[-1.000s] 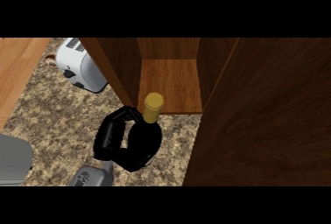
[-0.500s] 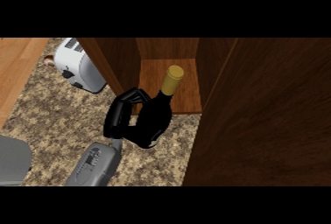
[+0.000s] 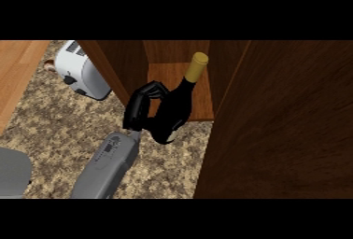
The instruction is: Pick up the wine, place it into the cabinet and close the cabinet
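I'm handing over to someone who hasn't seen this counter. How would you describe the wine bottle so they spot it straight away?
Start at the open wooden cabinet above the speckled counter. At its opening, a black hand on a grey forearm is curled round the wine bottle, which leans with its neck into the cabinet. It is the only dark bottle with a yellow cap, unlike the white toaster to its left.

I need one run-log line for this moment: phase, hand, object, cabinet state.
phase: carrying to cabinet | hand: curled round wine bottle | bottle: tilted, yellow top over cabinet floor | cabinet door: open
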You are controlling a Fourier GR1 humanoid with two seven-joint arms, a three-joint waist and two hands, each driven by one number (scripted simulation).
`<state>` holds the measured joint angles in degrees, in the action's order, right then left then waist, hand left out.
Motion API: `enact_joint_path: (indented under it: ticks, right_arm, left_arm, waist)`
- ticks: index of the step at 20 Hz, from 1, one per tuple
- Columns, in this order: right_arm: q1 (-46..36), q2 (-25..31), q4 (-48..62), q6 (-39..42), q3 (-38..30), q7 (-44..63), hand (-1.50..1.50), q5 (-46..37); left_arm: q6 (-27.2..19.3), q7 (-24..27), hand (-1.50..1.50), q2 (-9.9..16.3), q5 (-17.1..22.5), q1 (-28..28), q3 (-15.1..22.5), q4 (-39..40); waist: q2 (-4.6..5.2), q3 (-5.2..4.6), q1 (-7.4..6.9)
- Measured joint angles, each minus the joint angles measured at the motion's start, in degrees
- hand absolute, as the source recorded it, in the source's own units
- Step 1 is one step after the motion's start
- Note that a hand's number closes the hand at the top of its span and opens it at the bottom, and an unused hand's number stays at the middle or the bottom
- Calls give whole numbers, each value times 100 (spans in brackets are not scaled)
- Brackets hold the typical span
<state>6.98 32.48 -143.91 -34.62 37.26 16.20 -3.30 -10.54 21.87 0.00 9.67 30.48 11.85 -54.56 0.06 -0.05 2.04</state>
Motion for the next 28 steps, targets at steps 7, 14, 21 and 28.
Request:
enact_joint_path:
  ticks: [7,14,21,28]
  right_arm:
    - [175,-6,17,105,-43,-274,-150,67]
    - [171,-97,28,160,85,-419,-150,113]
    - [376,-54,42,248,94,-675,-150,167]
    - [528,-29,59,385,62,-940,-150,228]
  left_arm:
    - [-125,285,150,1,577,791,50,989]
    - [-344,482,150,6,1065,1633,116,2059]
    - [-696,384,150,5,1113,2289,256,3018]
    - [-804,447,150,2,1438,2701,9,3682]
  waist:
    - [14,1,53]
    - [45,-5,159]
    - [60,1,234]
    - [109,1,342]
